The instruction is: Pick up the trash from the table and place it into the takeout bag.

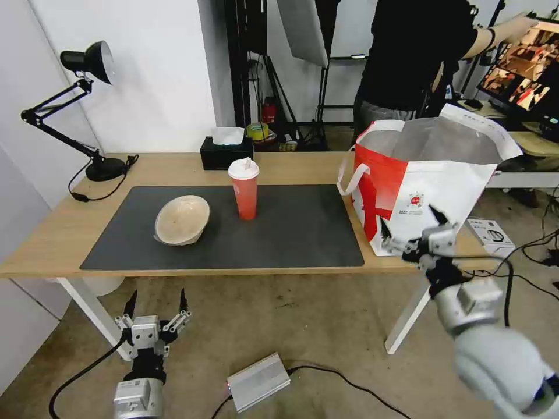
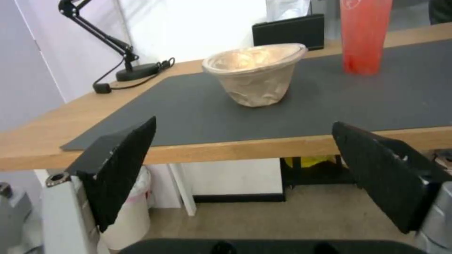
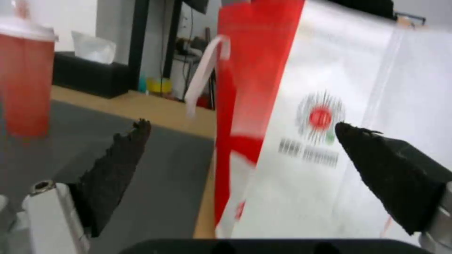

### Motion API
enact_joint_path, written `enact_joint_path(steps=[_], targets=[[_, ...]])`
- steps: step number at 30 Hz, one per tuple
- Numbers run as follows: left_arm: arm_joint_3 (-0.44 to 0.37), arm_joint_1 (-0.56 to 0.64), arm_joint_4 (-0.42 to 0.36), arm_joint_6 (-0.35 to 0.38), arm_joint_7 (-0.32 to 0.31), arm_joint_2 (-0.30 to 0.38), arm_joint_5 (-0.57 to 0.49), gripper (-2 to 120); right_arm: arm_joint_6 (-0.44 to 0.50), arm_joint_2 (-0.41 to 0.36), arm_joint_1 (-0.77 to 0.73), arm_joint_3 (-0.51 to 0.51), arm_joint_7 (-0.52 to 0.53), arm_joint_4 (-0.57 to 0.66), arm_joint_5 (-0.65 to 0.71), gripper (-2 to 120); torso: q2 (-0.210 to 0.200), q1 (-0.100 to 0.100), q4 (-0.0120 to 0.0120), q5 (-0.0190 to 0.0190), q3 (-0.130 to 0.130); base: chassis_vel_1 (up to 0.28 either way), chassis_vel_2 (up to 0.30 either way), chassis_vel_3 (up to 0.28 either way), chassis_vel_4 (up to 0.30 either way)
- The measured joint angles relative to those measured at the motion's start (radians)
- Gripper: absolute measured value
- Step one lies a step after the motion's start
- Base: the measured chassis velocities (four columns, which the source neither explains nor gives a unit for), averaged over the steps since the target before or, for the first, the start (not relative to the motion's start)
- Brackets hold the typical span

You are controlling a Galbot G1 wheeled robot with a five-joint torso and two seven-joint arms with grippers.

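Progress looks partial. Two pieces of trash stand on the dark mat (image 1: pixel 291 233) of the tabletop (image 1: pixel 46 244): the beige bowl (image 1: pixel 181 219), standing on its base, and the red cup (image 1: pixel 244 189) with its white lid, upright and near the bowl toward the bag's side. No white bowl of crayfish shells is on the tabletop; it may already be in the bag, though the bag's inside cannot be seen well enough to confirm that. The bag (image 1: pixel 431 186) stands open at the right end of the tabletop, foil lining showing, well apart from the cup.

Right gripper (image 1: pixel 414 237) hangs just in front of the bag's near face, close to the red logo (image 3: pixel 321 118), with its fingers spread and nothing between them. Left gripper (image 1: pixel 156 307) sits low, below the tabletop's front edge and in line with the bowl, also spread wide and empty.

By this reading, the bowl and the cup are left to do, and neither is yet grasped. A black tissue box (image 1: pixel 226 152) at the back edge is not trash.
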Motion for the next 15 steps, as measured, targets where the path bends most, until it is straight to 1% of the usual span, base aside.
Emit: enact_joint_path(steps=[1, 6, 15], targets=[[0.000, 0.000, 0.000, 0.000, 0.000, 0.000, 0.000, 100, 0.000, 0.000, 0.000, 0.000, 0.000, 0.000, 0.000, 100, 0.000, 0.000, 0.0000, 0.0000, 0.000, 0.000, 0.000, 0.000, 0.000], [0.000, -0.002, 0.004, 0.000, 0.000, 0.000, 0.000, 100, 0.032, 0.031, -0.040, -0.056, 0.075, -0.031, -0.046, 100, 0.000, 0.000, 0.0001, -0.0001, 0.000, 0.000, 0.000, 0.000, 0.000], [0.000, -0.005, 0.010, -0.001, 0.000, 0.001, 0.001, 100, 0.096, 0.049, -0.060, -0.107, 0.119, -0.115, -0.084, 100, 0.000, 0.000, 0.0001, 0.0000, 0.000, 0.000, 0.000, 0.000, 0.000]])
